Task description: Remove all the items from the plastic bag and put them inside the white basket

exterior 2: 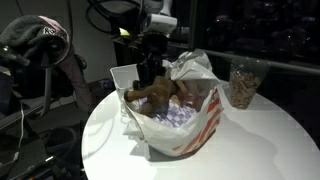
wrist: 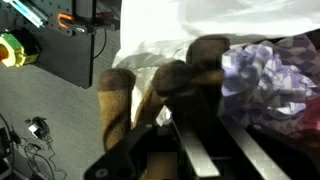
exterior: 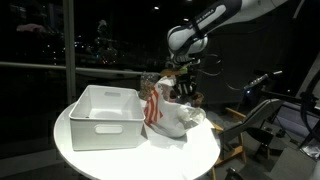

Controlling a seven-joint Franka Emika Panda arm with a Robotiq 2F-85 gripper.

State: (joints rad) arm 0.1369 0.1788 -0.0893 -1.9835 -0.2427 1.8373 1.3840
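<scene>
The plastic bag (exterior: 178,120) could cling to the brown toy (exterior 2: 160,97) pinched in the nearly shut end effector (exterior 2: 150,81) and ride along toward the white basket (exterior: 100,136) at nine o'clock.

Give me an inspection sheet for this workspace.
Surface: round white table, no spills seen.
Job's things: white basket looks empty; plastic bag beside it, open; brown piece at its mouth; purple patterned cloth inside.
Clutter: clear container with brownish contents, near the bag.
Hand: hand at the bag's mouth, apparently shut on the brown piece.
Cables: loose cable on the floor, wrist view.
Surroundings: dark glass wall.
</scene>
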